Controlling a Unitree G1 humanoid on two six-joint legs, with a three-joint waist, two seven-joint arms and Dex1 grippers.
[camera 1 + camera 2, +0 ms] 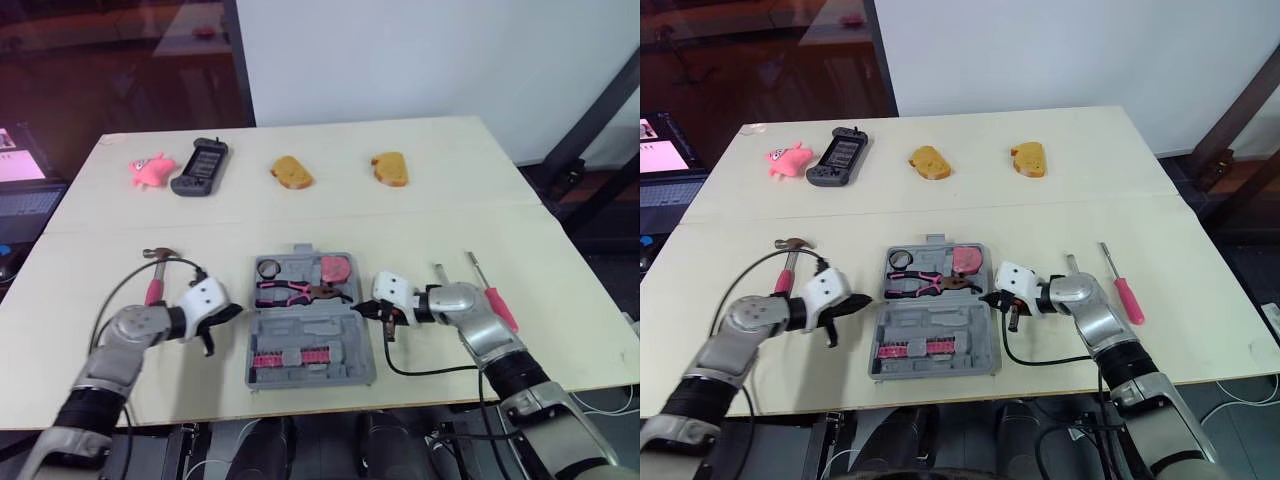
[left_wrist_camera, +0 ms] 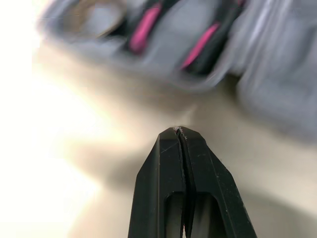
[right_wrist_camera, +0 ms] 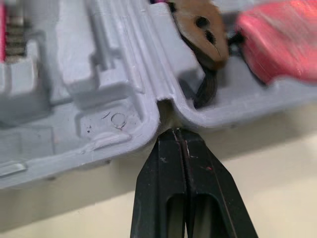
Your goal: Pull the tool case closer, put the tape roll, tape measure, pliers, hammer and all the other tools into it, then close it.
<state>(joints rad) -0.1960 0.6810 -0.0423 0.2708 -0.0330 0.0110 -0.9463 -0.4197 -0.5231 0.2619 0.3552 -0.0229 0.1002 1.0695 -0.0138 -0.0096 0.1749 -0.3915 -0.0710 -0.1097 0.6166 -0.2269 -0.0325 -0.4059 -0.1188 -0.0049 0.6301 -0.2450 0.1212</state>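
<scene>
1. The open tool case (image 1: pixel 310 325) lies on the near half of the table (image 1: pixel 400 215), between the claws.
2. The left claw (image 2: pixel 179 131) is closed and empty, near the case's left edge.
3. The right claw (image 3: pixel 182 133) is closed and empty, its tip at the case's hinge notch.

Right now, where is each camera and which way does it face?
Both head eyes: forward and down over the tool case on the table; both arms show.
Left wrist: along the shut left claw toward the case.
Right wrist: along the shut right claw at the case's edge and pliers.
Shared: all see the case.
</scene>
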